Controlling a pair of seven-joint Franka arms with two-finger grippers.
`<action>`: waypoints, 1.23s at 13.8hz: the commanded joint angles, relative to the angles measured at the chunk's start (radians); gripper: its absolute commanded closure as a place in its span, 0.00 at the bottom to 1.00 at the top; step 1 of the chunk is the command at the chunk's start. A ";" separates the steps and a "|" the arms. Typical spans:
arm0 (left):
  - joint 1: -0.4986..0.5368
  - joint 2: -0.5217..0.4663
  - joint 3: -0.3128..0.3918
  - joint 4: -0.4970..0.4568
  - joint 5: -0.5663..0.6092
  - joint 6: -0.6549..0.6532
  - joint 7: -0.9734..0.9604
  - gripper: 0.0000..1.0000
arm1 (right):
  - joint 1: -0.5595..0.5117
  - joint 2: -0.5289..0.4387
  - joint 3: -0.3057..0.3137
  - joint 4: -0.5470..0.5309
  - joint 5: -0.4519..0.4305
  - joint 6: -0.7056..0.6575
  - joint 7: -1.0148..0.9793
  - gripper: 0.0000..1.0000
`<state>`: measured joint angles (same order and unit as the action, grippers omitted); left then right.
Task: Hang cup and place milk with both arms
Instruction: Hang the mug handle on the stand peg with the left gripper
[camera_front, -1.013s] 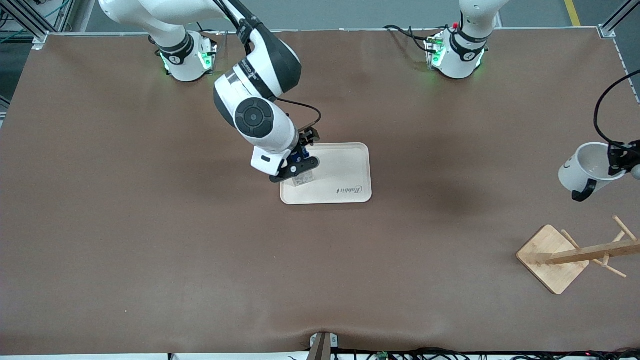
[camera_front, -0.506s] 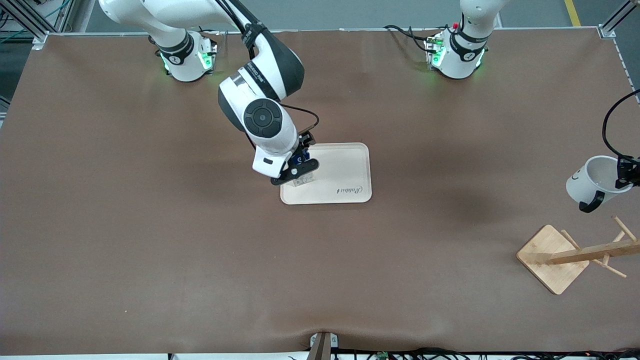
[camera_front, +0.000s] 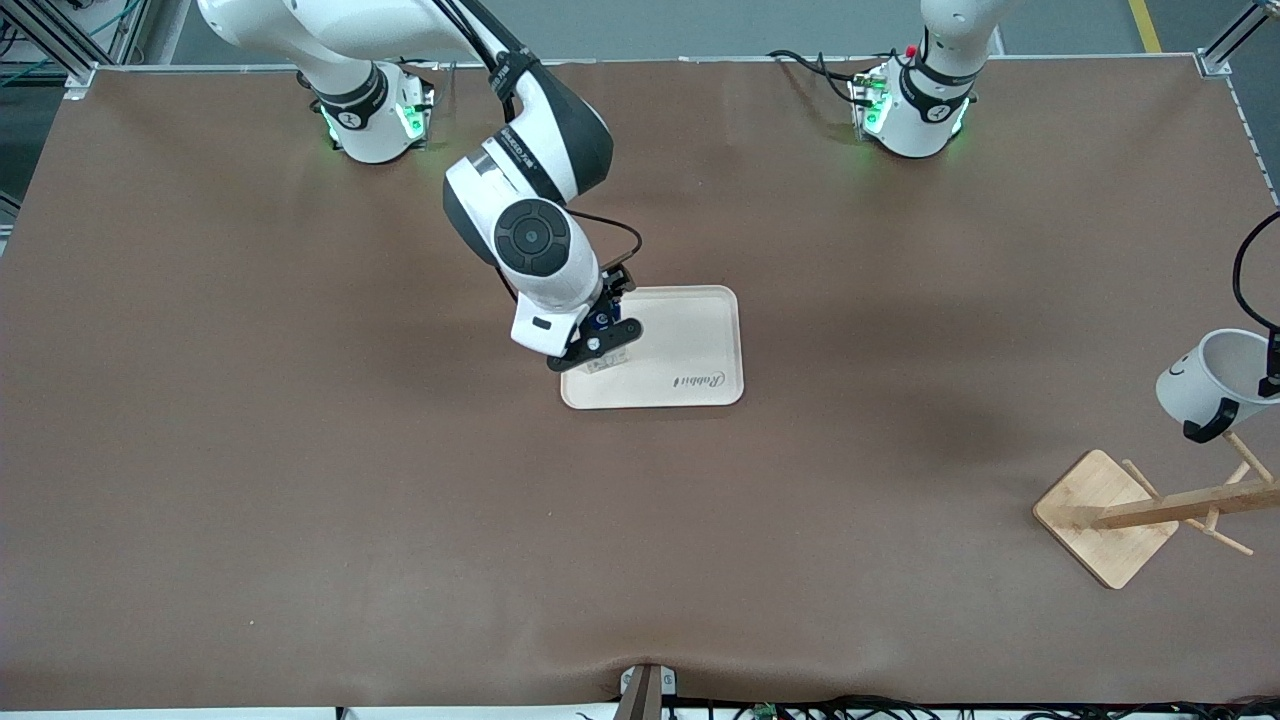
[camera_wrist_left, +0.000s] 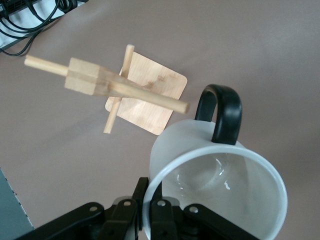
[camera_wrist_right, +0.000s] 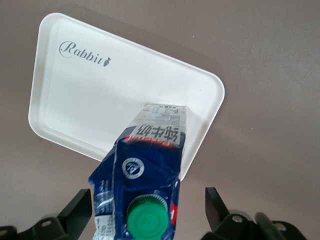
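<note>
Your milk (camera_wrist_right: 145, 170) already stands on the white tray (camera_front: 700, 330), in the corner of the tray toward the right arm's end of the counter (camera_front: 300, 480), but the placing half is still to do. The right hand (camera_front: 596, 345) is spread wide around the carton, its fingers (camera_wrist_right: 75, 210) standing clear of both sides and gripping nothing; it is still coming down and has yet to close on the carton. The hanging half is not yet done. Your left hand (camera_wrist_left: 155, 210) is clamped together on the rim of the cup (camera_front: 1210, 385), which hangs tilted in the air at about the three o'clock edge of the front view, over the counter just above the wooden rack (camera_front: 1150, 510). In the left wrist view the black handle (camera_wrist_left: 220, 112) points toward the rack and sits close to the tip of one peg (camera_wrist_left: 150, 95), but the peg is not through the loop. You still need to thread the handle over a peg, let the cup settle, then release and back out.
</note>
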<state>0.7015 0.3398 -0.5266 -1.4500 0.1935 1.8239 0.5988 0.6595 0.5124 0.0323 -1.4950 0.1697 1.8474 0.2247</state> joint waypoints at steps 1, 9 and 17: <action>0.009 0.034 -0.010 0.051 0.011 -0.003 0.021 1.00 | -0.003 0.008 -0.005 -0.005 0.001 0.009 -0.017 0.00; 0.042 0.103 -0.010 0.080 0.006 0.043 0.042 1.00 | 0.009 0.008 -0.009 -0.002 0.031 -0.002 -0.048 0.00; 0.049 0.111 -0.018 0.079 0.000 0.057 0.019 0.00 | 0.035 0.040 -0.012 -0.021 0.008 0.021 -0.041 0.24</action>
<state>0.7446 0.4563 -0.5299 -1.3873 0.1935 1.8924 0.6247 0.6846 0.5505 0.0265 -1.5066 0.1881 1.8547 0.1870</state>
